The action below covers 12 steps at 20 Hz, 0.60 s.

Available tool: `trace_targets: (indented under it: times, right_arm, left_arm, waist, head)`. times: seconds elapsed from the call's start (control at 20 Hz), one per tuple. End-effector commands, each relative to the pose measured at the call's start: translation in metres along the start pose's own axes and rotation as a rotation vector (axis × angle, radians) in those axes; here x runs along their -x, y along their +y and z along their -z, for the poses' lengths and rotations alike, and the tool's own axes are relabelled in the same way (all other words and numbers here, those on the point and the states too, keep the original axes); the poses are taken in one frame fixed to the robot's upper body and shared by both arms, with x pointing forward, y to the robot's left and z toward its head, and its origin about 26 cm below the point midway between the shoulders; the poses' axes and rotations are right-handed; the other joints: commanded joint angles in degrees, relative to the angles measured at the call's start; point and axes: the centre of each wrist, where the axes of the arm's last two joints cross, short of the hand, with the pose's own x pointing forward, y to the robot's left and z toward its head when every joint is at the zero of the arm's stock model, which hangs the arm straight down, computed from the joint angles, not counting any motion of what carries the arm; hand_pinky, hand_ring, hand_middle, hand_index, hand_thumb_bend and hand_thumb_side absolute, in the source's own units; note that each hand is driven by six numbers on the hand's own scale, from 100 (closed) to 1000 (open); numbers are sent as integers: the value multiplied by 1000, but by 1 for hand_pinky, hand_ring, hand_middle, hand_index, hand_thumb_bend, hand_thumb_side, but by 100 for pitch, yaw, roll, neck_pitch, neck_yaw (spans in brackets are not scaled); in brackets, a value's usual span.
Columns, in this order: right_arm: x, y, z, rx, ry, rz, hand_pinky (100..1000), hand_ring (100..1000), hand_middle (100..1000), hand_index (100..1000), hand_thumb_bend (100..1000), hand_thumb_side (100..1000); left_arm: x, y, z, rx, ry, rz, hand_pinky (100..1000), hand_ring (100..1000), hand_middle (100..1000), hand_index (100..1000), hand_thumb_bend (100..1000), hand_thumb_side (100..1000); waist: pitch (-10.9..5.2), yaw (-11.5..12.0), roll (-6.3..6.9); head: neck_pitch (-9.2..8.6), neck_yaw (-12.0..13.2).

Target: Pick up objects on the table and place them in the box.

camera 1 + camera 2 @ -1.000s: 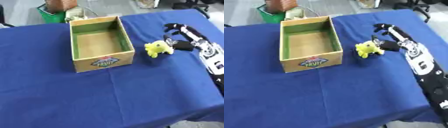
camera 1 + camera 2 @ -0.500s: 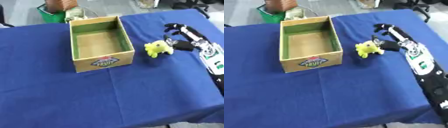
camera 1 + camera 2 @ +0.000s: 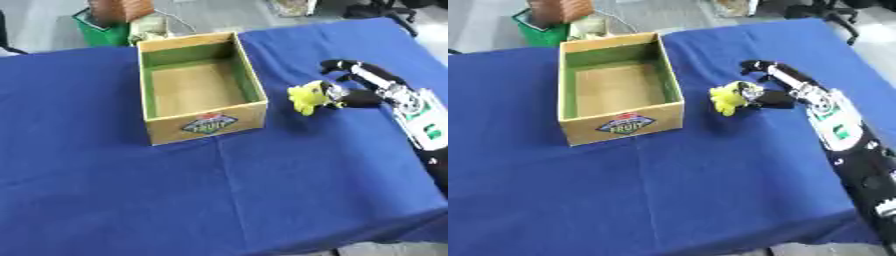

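We list the scene from left to right. First, the desk [image 3: 105,190], covered in a blue cloth, which carries everything of the task. Second, the box [image 3: 200,86], an open cardboard carton with a green inner lining and a printed label on its near wall, standing left of centre; we see nothing inside it. Third, the yellow toy [image 3: 304,97], a small soft-looking figure just beside the right wall of the box and apart from it; it rests on the cloth. Fourth, the right robot hand [image 3: 350,92], black with silver parts, reaching in from the right edge; its fingers are spread open above the right side of the toy, so we record it as not yet holding the toy. The left robot hand appears in neither view. Step in hand, as we judge it: the reach for the toy, with the grasp not yet made. The next move, in our judgement, calls for lowering the open hand round the toy and closing it, then a lift high enough to clear the right wall of the box, a short travel leftward over the open top, and a release above the bare floor of the box.
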Motion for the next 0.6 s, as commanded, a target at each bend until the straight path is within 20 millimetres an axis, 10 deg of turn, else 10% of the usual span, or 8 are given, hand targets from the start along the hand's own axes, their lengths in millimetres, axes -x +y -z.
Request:
trace_targets:
  times: [0.05, 0.6]
  right_arm:
    - [0, -9, 2, -16, 13, -29, 870, 998, 846, 977, 122, 598]
    - [1, -3, 11, -29, 73, -94, 895, 1000, 882, 981, 157, 590]
  left_arm:
    - [-6, 3, 4, 1, -26, 8, 472, 401, 453, 610, 802, 184]
    - [-6, 2, 4, 0, -25, 6, 473, 401, 453, 610, 802, 184]
  waist:
    - [-94, 1, -11]
    - [-87, 8, 9]
  head:
    - [30, -29]
    - [21, -50]
